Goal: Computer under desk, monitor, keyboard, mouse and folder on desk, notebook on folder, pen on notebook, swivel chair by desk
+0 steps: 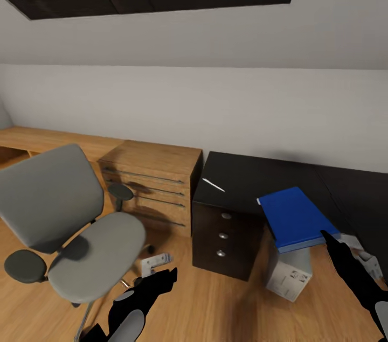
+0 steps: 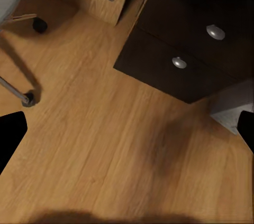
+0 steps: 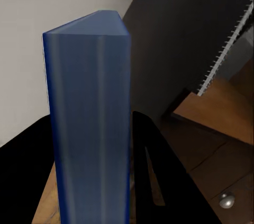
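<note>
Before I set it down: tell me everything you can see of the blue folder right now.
The folder is a flat, bright blue rectangle, smooth and plain with no markings, looking rigid with some thickness. In the head view it is tilted, its near corner held in the right gripper, overhanging the front edge of the black desk; whether its far end rests on the desktop cannot be told. In the right wrist view it stands edge-on between the black jaws. The white pen lies apart from it.

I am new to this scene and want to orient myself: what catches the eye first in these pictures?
The bright blue folder, clamped in the right gripper, hangs over the front edge of the black desk. At left the grey swivel chair stands on the wooden floor. A thin white pen lies on the desk near the wooden dresser.
</note>
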